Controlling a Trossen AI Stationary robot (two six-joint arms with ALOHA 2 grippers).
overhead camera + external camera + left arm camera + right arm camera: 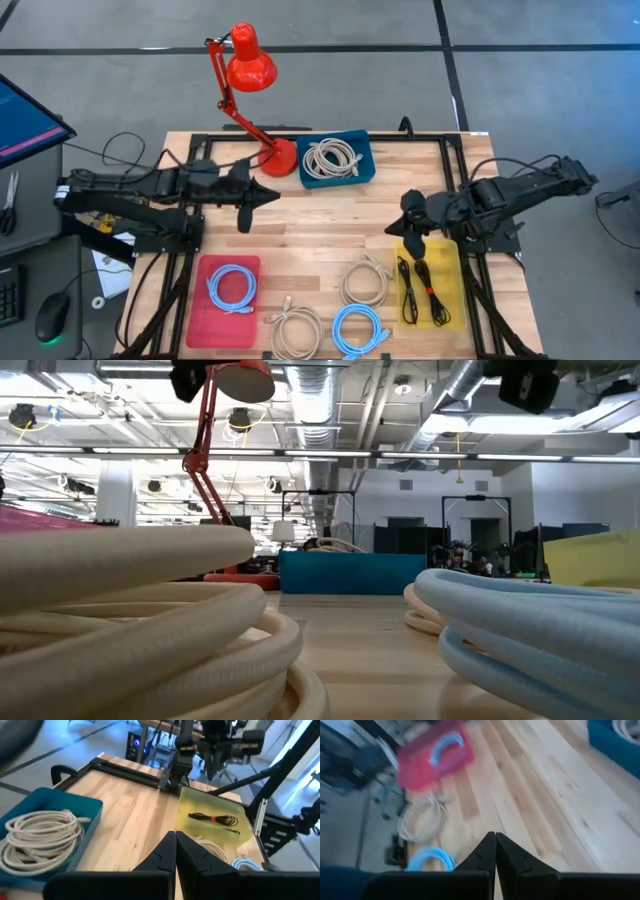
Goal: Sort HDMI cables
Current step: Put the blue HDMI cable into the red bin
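Both grippers hover over the table, shut and holding nothing. My left gripper [268, 195] [175, 847] is near the lamp base, pointing toward the table's right. My right gripper [413, 238] [495, 849] is above the far left corner of the yellow tray [450, 262]. Two black bundles [420, 290] [215, 819] lie in that tray. A beige coil [330, 158] [40, 832] rests in the blue bin [362, 150]. A light-blue coil [232, 288] [446, 745] lies on the red tray [215, 325]. Two beige coils [365, 283] [296, 330] and a light-blue coil [358, 330] lie loose on the wood near the near edge.
A red desk lamp [248, 60] stands at the far edge, its base [278, 155] beside the blue bin. Black frame rails [430, 140] run along the table's far and side edges. Bare wood [330, 215] lies between the two grippers. A monitor [25, 115] stands off the table's left.
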